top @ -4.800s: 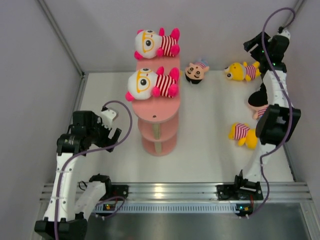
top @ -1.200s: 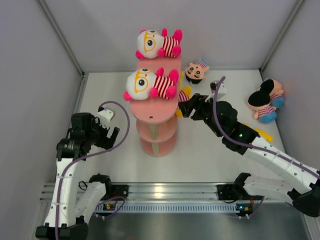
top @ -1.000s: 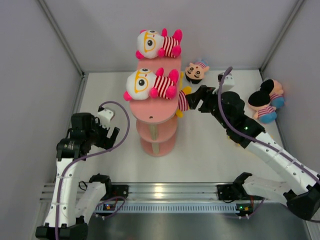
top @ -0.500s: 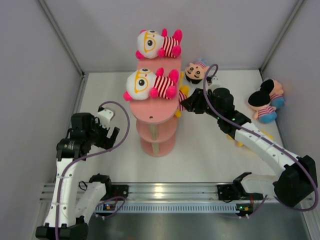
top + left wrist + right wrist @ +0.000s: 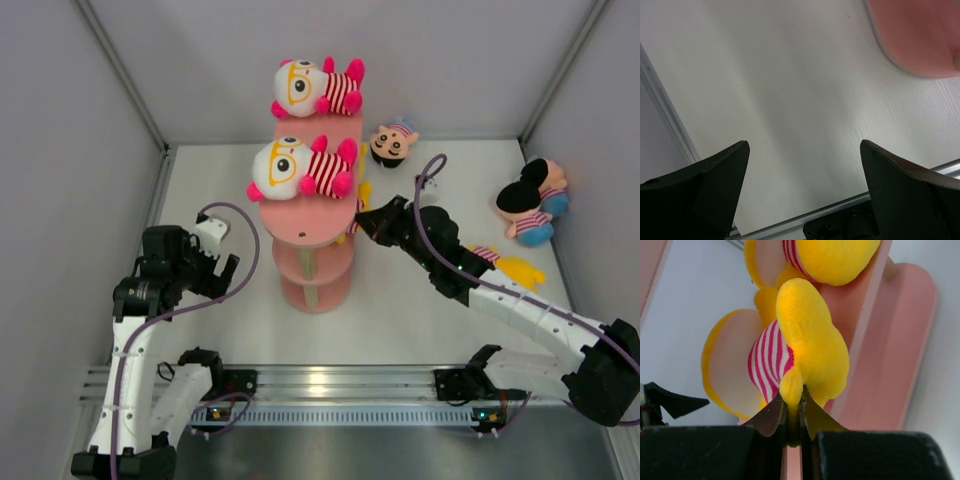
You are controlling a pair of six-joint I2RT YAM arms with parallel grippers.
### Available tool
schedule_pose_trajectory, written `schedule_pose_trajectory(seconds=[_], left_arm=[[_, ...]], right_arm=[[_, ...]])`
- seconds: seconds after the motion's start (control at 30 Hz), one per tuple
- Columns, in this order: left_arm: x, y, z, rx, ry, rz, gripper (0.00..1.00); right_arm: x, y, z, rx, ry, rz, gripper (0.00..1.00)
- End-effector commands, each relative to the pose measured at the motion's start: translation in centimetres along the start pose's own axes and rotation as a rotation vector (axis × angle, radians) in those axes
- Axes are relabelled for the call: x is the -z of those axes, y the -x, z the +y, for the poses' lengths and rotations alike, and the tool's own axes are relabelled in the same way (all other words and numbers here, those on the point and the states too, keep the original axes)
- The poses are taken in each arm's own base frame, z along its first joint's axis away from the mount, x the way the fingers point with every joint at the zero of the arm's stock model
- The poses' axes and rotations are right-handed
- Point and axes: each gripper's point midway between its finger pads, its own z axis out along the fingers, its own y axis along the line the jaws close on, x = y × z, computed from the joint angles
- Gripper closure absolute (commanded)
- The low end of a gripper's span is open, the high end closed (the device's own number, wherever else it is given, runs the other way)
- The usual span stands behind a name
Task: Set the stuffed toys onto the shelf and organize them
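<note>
Right wrist view: the right gripper [image 5: 794, 407] pinches a yellow bear [image 5: 810, 345] by one soft bit. The bear is just beside the shelf [image 5: 890, 365], likely so it can slide under the top level. The left gripper [image 5: 801, 150] hangs spread wide, left of the shelf.

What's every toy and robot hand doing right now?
Left gripper: open, empty.
Right gripper: shut on held bear, at shelf.
Far glasses doll: lying atop shelf.
Near glasses doll: lying atop shelf.
Black-haired doll: on table.
Mouse-eared doll: on table.
Loose bear: on table.
</note>
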Motion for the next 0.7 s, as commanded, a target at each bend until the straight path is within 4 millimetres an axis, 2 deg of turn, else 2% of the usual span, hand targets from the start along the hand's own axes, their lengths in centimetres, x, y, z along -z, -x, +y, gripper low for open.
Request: schedule_pose_trajectory(seconds=[0.0, 0.13, 0.33, 0.37, 0.5, 0.67], left_arm=[[-0.2, 0.8, 0.2, 0.000, 0.002, -0.037, 0.02], [-0.2, 0.9, 0.1, -0.001, 0.001, -0.038, 0.01], [-0.2, 0.9, 0.1, -0.001, 0.001, -0.039, 0.02], [-0.1, 0.9, 0.1, 0.000, 0.002, -0.041, 0.01], [-0.1, 0.9, 0.1, -0.002, 0.002, -0.041, 0.01], [-0.1, 0.9, 0.1, 0.000, 0.002, -0.041, 0.01]], right_arm=[[-0.1, 2.7, 2.2, -0.145, 0.028, -0.180, 1.00], [-0.7, 2.2, 2.6, -0.191, 0.005, -0.211, 1.00], [-2.2, 2.0, 2.0, -0.220, -0.047, -0.245, 1.00], [-2.3, 2.2, 2.5, -0.217, -0.043, -0.249, 1.00], [-3.3, 2.4, 1.8, -0.201, -0.096, -0.277, 1.00], [-4.1, 3.0, 1.8, -0.179, -0.121, -0.291, 1.00]])
